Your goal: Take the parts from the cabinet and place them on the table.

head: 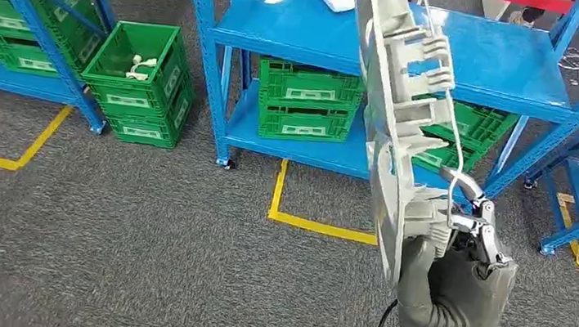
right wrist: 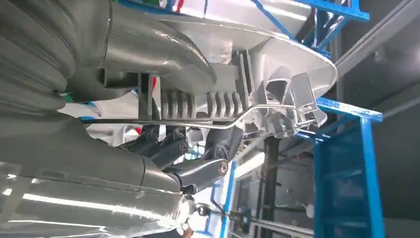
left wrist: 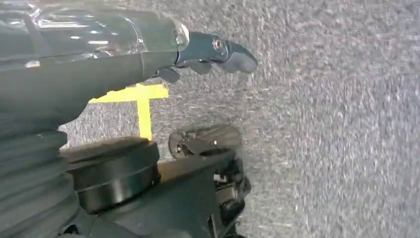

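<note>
Head view: the right hand point(head: 472, 234) holds a long pale grey moulded part point(head: 404, 102) upright in front of the robot, its fingers point(head: 486, 229) closed round the part's lower end. The part is a curved plastic shell with ribs and boxy pockets on its inner face and a thin metal rod point(head: 449, 124) running along it. Its top reaches the picture's upper edge, in front of a blue steel shelf rack point(head: 286, 23). Green crates point(head: 306, 99) sit on the rack's lower shelf, and another stack of green crates point(head: 138, 80) stands on the floor to the left, the top one holding small white pieces point(head: 141, 68). The floor point(head: 140, 220) is grey carpet marked with yellow tape lines point(head: 312, 222). A second blue rack point(head: 16, 9) with green crates stands at far left.

Left wrist view: the left hand point(left wrist: 208, 54) hangs over the grey carpet point(left wrist: 337, 124) near a yellow tape line point(left wrist: 141, 99). Its fingers point(left wrist: 233, 57) hold nothing; whether they are spread or curled, I cannot tell.

Right wrist view: the part point(right wrist: 257, 94) lies across the right hand point(right wrist: 148, 124), the thick thumb point(right wrist: 158, 54) pressed on one face and the dark fingers point(right wrist: 198, 168) wrapped under the other. The ribs and the metal rod point(right wrist: 208, 121) show clearly. Blue rack frames point(right wrist: 346, 148) stand behind.
</note>
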`<state>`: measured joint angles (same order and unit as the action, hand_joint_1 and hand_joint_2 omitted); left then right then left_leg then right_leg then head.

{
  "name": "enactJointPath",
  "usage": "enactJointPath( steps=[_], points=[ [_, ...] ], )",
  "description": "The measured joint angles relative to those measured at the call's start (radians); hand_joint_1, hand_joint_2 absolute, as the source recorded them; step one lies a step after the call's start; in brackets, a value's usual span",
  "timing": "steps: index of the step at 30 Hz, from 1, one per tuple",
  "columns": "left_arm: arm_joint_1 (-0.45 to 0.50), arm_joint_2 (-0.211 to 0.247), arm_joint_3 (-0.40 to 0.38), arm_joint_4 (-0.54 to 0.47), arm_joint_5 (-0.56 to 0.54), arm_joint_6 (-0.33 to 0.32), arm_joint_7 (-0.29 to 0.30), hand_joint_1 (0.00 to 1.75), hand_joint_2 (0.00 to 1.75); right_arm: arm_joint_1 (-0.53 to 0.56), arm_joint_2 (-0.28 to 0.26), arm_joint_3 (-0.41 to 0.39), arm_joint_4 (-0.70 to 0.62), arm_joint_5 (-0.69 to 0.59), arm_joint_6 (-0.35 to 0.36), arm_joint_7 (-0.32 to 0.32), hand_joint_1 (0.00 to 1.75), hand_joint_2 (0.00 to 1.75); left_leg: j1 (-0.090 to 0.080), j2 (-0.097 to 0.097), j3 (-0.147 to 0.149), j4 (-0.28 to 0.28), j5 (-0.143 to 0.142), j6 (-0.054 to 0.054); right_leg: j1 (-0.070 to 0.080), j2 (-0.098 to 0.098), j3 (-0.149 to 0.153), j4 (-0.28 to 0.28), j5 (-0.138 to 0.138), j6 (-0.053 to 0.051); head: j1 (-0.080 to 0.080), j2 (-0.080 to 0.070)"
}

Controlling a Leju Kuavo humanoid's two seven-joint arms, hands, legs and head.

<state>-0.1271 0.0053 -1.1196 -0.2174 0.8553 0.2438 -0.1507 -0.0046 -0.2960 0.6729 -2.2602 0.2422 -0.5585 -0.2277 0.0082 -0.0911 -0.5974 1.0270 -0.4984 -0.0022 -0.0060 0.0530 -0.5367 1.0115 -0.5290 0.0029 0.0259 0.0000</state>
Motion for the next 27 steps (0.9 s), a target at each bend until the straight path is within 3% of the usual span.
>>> enactJointPath(
  steps=[2,3,4,6,7,8,9,11,12,13,17,18,19,20,22,23,24,25,26,27],
  points=[
    [0.003,0.001,0.000,0.000,0.000,0.000,0.001,0.00,1.75,-0.001,-0.001,0.000,0.000,0.000,0.000,0.000,1.75,1.75,-0.005,-0.017,-0.005,-0.005,0.007,-0.014,-0.005,-0.020,0.001,-0.013,0.002,-0.011,-0.001,0.000],
    [0.004,0.002,0.000,0.000,0.000,0.000,0.001,0.00,1.75,-0.003,0.000,0.001,0.000,0.000,0.000,0.000,1.75,1.75,-0.007,0.029,-0.011,0.009,-0.011,-0.016,-0.007,-0.033,0.006,-0.020,0.008,-0.015,-0.002,0.000],
    [0.002,0.002,0.000,0.000,0.000,0.000,0.001,0.00,1.75,0.000,0.000,0.001,0.000,0.000,0.001,0.001,1.75,1.75,-0.009,0.082,-0.035,0.057,-0.048,-0.022,-0.005,-0.041,0.006,-0.023,0.010,-0.021,-0.021,0.000],
    [0.000,0.003,0.000,0.000,0.000,0.000,0.001,0.00,1.75,0.001,0.000,0.000,0.001,0.000,0.000,0.002,1.75,1.75,0.000,0.095,-0.101,0.200,-0.118,-0.027,-0.001,-0.064,0.005,-0.022,0.009,-0.023,-0.027,0.000],
    [0.001,0.002,0.000,0.000,0.000,-0.001,0.001,0.00,1.75,0.001,0.000,0.000,0.002,0.000,0.000,0.001,1.75,1.75,0.000,0.095,-0.131,0.264,-0.140,-0.030,0.000,-0.075,0.004,-0.022,0.009,-0.023,-0.030,0.000],
    [0.002,0.002,0.000,0.000,0.000,-0.001,0.001,0.00,1.75,0.000,0.000,0.000,0.003,0.000,0.000,0.001,1.75,1.75,0.000,0.094,-0.141,0.288,-0.139,-0.030,0.001,-0.085,0.004,-0.021,0.009,-0.023,-0.034,0.000],
    [0.003,0.002,0.000,0.000,0.000,-0.001,0.001,0.00,1.75,0.001,0.000,0.000,0.003,0.000,0.000,0.001,1.75,1.75,0.000,0.095,-0.130,0.269,-0.117,-0.029,0.002,-0.093,0.004,-0.021,0.009,-0.023,-0.035,0.000],
    [0.002,0.003,0.000,0.000,0.000,-0.001,0.001,0.00,1.75,0.000,0.000,0.001,0.003,0.000,0.000,0.002,1.75,1.75,-0.001,0.109,-0.048,0.120,-0.030,-0.022,0.004,-0.109,0.006,-0.019,0.007,-0.022,-0.039,0.000],
    [0.002,0.004,0.000,0.000,0.000,0.000,0.001,0.00,1.75,0.000,0.000,0.001,0.003,0.000,0.000,0.001,1.75,1.75,-0.005,0.150,0.002,0.026,0.002,-0.014,0.006,-0.115,0.007,-0.016,0.004,-0.017,-0.040,0.000],
    [0.000,0.004,0.000,0.000,0.000,-0.001,0.001,0.00,1.75,0.001,0.000,0.001,0.003,0.000,0.000,0.002,1.75,1.75,-0.019,0.187,0.017,0.001,-0.018,-0.010,0.014,-0.121,0.004,-0.014,0.001,-0.012,-0.040,0.000],
    [0.001,0.004,0.000,0.000,0.000,-0.001,0.001,0.00,1.75,0.000,0.000,0.000,0.003,0.000,0.000,0.002,1.75,1.75,-0.020,0.140,0.006,-0.008,-0.007,0.010,0.011,-0.163,0.007,-0.012,-0.003,0.004,-0.037,0.000],
    [0.001,0.003,0.000,0.000,0.000,-0.001,0.001,0.00,1.75,0.000,0.000,0.000,0.003,0.000,0.000,0.002,1.75,1.75,-0.012,0.129,0.008,-0.013,-0.001,0.018,0.006,-0.137,0.004,-0.002,-0.019,0.014,-0.038,0.000],
    [-0.001,0.003,0.000,0.000,0.000,0.000,0.001,0.00,1.75,0.001,0.000,0.000,0.003,0.000,0.000,0.002,1.75,1.75,-0.010,0.117,0.006,-0.013,0.001,0.022,0.004,-0.098,-0.007,0.032,-0.047,0.019,-0.034,0.000],
    [-0.001,0.002,0.000,0.000,0.000,0.000,0.001,0.00,1.75,0.001,0.000,0.000,0.003,0.000,0.000,0.002,1.75,1.75,-0.010,0.107,0.006,-0.013,0.003,0.024,0.002,-0.075,-0.033,0.097,-0.087,0.022,-0.027,0.000],
    [-0.001,0.000,0.000,0.000,0.000,-0.001,0.001,0.00,1.75,0.002,0.000,0.000,0.003,0.000,0.000,0.002,1.75,1.75,-0.010,0.083,0.004,-0.013,0.005,0.028,-0.001,-0.060,-0.101,0.257,-0.157,0.027,-0.016,0.000],
    [0.000,0.000,0.000,0.000,0.000,-0.001,0.001,0.00,1.75,0.002,0.000,0.000,0.003,0.000,0.000,0.002,1.75,1.75,-0.010,0.069,0.004,-0.012,0.006,0.028,-0.001,-0.059,-0.121,0.302,-0.164,0.027,-0.014,0.000],
    [0.001,0.000,0.000,0.000,0.000,-0.001,0.001,0.00,1.75,0.003,0.000,0.000,0.004,0.000,0.000,0.002,1.75,1.75,-0.010,0.057,0.005,-0.012,0.007,0.028,-0.001,-0.058,-0.117,0.293,-0.143,0.025,-0.012,0.000],
    [0.001,0.000,0.000,0.000,0.000,-0.001,0.001,0.00,1.75,0.002,0.000,0.000,0.004,0.000,0.000,0.002,1.75,1.75,-0.010,0.045,0.006,-0.012,0.008,0.026,-0.001,-0.056,-0.095,0.238,-0.101,0.022,-0.009,0.000],
    [0.001,0.000,0.000,0.000,0.000,-0.001,0.001,0.00,1.75,0.002,0.000,0.000,0.003,0.000,0.000,0.002,1.75,1.75,-0.010,0.033,0.009,-0.012,0.009,0.025,-0.002,-0.050,-0.058,0.155,-0.050,0.018,-0.005,0.000],
    [0.001,-0.001,0.000,0.000,0.000,-0.001,0.001,0.00,1.75,0.002,0.000,0.000,0.003,0.000,0.000,0.002,1.75,1.75,-0.010,0.024,0.010,-0.012,0.009,0.024,-0.003,-0.032,-0.018,0.064,-0.003,0.014,-0.002,0.000]
  ],
)
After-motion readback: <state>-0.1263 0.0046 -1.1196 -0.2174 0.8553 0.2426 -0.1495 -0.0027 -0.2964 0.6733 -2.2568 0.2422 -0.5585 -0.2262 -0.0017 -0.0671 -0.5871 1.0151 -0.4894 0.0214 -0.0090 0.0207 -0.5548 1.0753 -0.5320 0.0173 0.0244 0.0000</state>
